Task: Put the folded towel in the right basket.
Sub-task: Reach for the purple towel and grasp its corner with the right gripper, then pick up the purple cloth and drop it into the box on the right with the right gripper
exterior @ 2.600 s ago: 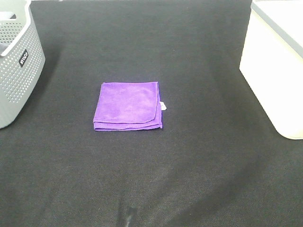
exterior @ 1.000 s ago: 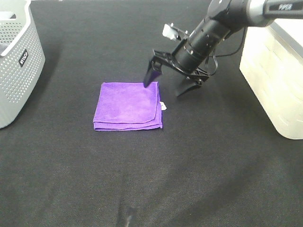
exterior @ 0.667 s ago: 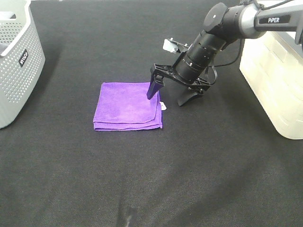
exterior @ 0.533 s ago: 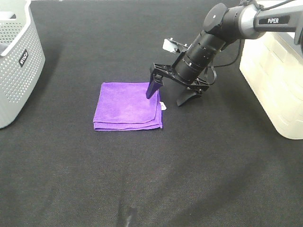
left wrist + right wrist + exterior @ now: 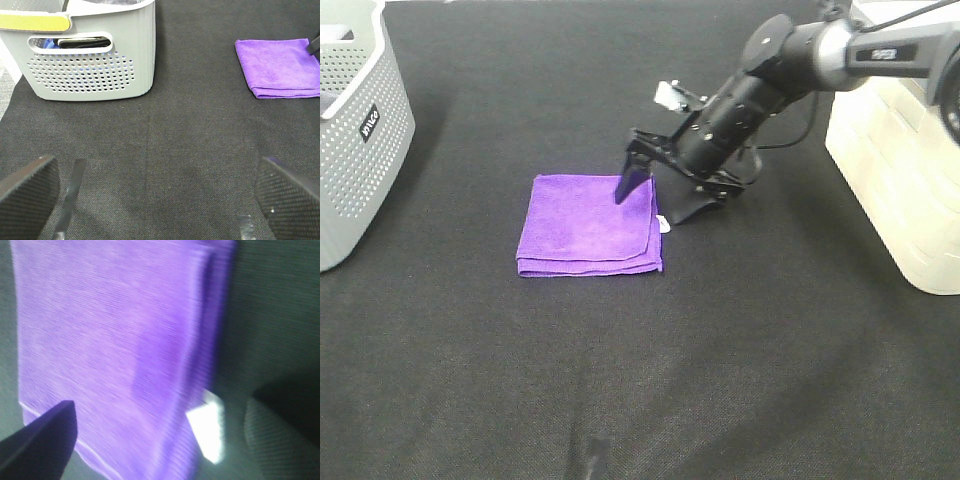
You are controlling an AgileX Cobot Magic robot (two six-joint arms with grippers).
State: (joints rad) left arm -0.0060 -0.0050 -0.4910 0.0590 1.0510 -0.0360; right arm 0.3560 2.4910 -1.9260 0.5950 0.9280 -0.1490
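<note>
Both jaws of the right arm are gaping wide and empty, straddling the towel's edge facing the right basket, one over cloth, one over counter.

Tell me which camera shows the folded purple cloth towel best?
The exterior high view: the folded purple cloth towel shows almost whole, one corner behind the right claw. The left wrist view shows it small, cut by the frame edge. The right wrist view is close but blurred and partial.

A grey perforated basket stands at the left edge of the black tabletop.
</note>
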